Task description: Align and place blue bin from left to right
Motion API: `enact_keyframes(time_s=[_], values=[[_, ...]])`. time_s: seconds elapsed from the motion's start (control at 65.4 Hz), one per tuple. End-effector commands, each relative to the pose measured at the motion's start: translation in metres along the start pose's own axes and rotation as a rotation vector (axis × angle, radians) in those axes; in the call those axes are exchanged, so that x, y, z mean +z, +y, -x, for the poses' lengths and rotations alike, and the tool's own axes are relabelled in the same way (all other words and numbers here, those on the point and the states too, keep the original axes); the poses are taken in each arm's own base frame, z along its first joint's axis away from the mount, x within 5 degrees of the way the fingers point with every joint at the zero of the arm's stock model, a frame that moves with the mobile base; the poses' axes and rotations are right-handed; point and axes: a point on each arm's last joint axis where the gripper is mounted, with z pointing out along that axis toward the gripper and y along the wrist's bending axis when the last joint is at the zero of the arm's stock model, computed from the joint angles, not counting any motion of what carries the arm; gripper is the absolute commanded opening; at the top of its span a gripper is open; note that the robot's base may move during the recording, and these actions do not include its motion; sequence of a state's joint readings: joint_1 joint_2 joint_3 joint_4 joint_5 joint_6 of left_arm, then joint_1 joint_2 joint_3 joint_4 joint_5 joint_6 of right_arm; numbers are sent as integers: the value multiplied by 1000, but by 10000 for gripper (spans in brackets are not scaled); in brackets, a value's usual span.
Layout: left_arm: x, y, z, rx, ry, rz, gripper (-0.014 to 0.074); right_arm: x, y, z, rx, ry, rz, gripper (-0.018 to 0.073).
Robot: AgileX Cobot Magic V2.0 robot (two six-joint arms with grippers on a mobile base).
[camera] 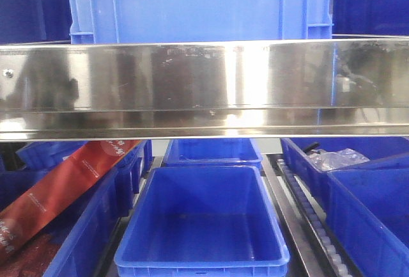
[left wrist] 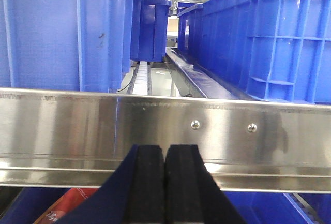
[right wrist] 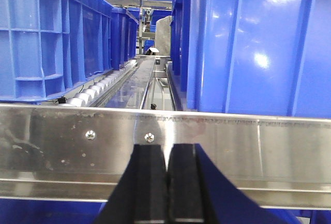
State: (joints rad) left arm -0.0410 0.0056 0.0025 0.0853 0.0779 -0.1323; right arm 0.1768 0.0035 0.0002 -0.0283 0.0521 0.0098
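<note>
The blue bin [camera: 198, 2] stands on the upper shelf behind a steel rail [camera: 204, 85], its flat wall with ribbed corners facing me. In the left wrist view a ribbed blue bin [left wrist: 269, 38] stands to the right beyond the rail, and in the right wrist view a ribbed blue bin [right wrist: 46, 38] stands to the left. My left gripper [left wrist: 165, 149] is shut on nothing, just in front of the rail [left wrist: 232, 125]. In front of the rail [right wrist: 258, 136], my right gripper [right wrist: 167, 147] has its pads together and holds nothing. Neither touches a bin.
Other blue bins flank the lanes [left wrist: 46, 32] [right wrist: 253, 43]. Roller tracks [left wrist: 140, 79] [right wrist: 98, 87] run back between them. Below the shelf lie open blue bins [camera: 204, 226], a red package [camera: 57, 194] at left and a clear plastic bag [camera: 339, 160] at right.
</note>
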Motion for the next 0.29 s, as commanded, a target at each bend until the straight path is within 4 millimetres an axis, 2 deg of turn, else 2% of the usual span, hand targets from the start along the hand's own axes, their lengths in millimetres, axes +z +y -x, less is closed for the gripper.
enact_keyframes(time_s=[0.0,0.275], values=[[-1,0,3,-4,-25,-3,-111,0,0,2,3,-28,-5,-78],[-1,0,3,-4,-25,-3,-111,0,0,2,3,-28,-5,-78]])
